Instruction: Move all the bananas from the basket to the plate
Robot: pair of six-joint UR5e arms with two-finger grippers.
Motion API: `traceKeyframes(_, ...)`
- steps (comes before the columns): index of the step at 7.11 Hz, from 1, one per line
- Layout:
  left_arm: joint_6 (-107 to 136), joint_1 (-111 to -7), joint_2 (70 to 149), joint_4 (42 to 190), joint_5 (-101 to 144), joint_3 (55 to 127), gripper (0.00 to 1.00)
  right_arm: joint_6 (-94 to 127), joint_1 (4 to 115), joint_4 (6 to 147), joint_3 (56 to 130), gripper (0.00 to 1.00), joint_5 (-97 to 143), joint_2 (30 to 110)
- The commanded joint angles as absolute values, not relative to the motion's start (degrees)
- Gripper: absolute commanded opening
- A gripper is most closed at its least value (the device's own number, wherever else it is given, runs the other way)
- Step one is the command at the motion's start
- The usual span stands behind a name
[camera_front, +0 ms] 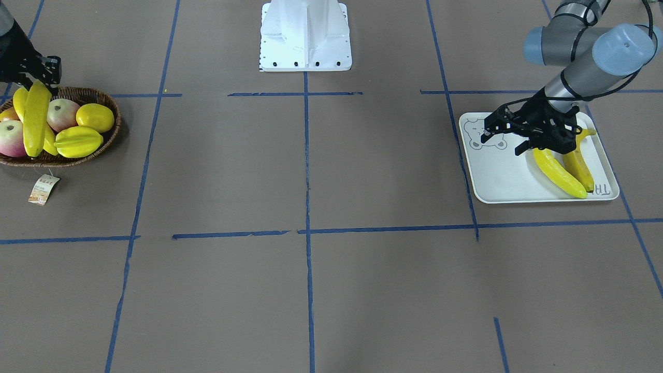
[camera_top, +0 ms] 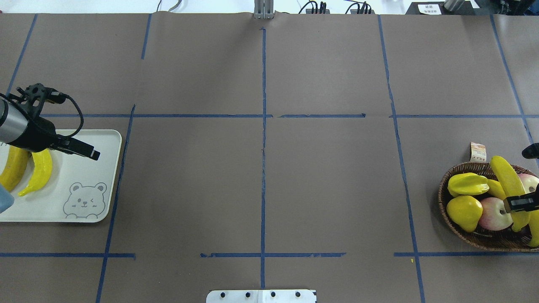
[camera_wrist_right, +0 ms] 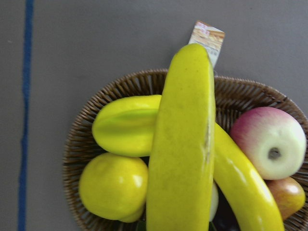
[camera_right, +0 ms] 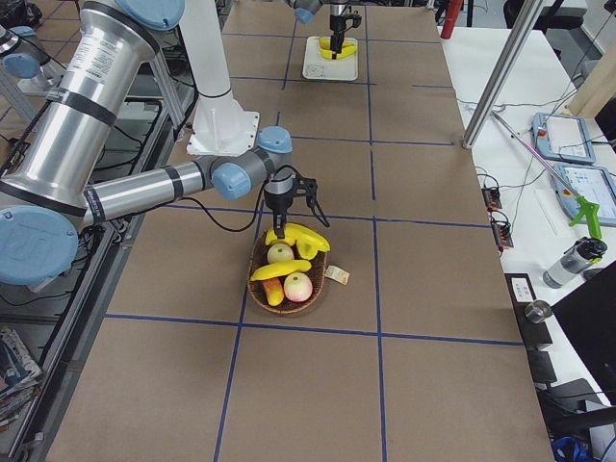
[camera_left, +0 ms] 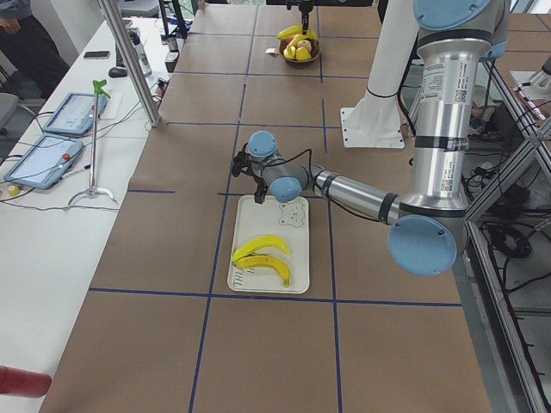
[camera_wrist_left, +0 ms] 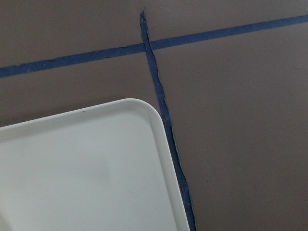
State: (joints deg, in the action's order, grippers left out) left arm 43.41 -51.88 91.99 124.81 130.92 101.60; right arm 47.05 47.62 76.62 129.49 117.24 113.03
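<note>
Bananas (camera_front: 559, 173) are found in two places. Two are laid side by side on the plate (camera_front: 497, 178), near the left fingers (camera_top: 86, 150), which are spread, empty and held above the bear-drawing end. A third banana (camera_wrist_right: 180, 144) is pinched near one end between the right fingers (camera_top: 521, 204) and held across the basket (camera_wrist_right: 82, 144), over a starfruit (camera_wrist_right: 125, 125). Beneath those fingers a fourth banana (camera_wrist_right: 245, 187) is left in the basket, which is set on the bench (camera_front: 311, 290).
</note>
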Motion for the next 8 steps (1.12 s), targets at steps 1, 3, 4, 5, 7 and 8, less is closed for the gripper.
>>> traceKeyframes(1, 43.8, -51.5, 93.2, 124.7, 131.1, 101.5, 1.00, 51.5, 48.6, 76.5, 126.5, 0.04, 120.2, 103.1)
traceKeyframes(3, 52.4, -47.7, 97.9, 124.8, 130.9, 101.1, 1.00, 67.2, 45.4, 76.0, 122.9, 0.05, 119.7, 91.2)
traceKeyframes(4, 55.8, -46.6, 100.8, 124.8, 131.0, 100.9, 1.00, 71.4, 42.8, 76.0, 122.2, 0.05, 119.0, 86.8)
traceKeyframes(5, 61.6, -46.5, 104.4, 125.3, 131.4, 101.5, 1.00, 76.1, 41.3, 75.9, 120.9, 0.05, 118.7, 81.6)
traceKeyframes(7, 73.9, -42.7, 112.5, 125.2, 131.3, 101.3, 1.00, 82.9, 39.0, 74.1, 120.0, 0.05, 118.2, 74.8)
traceKeyframes(8, 79.1, -41.1, 115.6, 125.2, 131.1, 101.2, 1.00, 87.7, 36.1, 67.3, 118.8, 0.05, 113.5, 74.8)
